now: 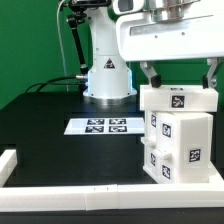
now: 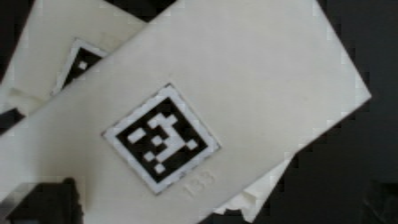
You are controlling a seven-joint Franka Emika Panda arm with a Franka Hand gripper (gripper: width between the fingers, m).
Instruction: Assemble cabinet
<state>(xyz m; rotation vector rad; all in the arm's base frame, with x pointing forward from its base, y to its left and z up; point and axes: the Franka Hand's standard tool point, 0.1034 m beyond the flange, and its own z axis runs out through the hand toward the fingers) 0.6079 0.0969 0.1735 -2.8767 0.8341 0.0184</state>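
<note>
The white cabinet (image 1: 178, 135) stands upright at the exterior view's right, with marker tags on its front and side. A flat white top piece (image 1: 178, 98) with a tag lies on it. My gripper (image 1: 181, 80) hangs straight above this top piece. Its fingers (image 1: 150, 73) are spread wide, with their tips at the level of the piece's upper face near its two ends. In the wrist view the tagged white panel (image 2: 196, 120) fills the picture, turned at a slant. A second tagged white face (image 2: 71, 65) shows beside it. The fingertips are barely visible there.
The marker board (image 1: 104, 125) lies flat on the black table in front of the arm's white base (image 1: 107, 75). A long low white rail (image 1: 70, 192) runs along the table's near edge, with a side rail running back from it at the exterior view's left.
</note>
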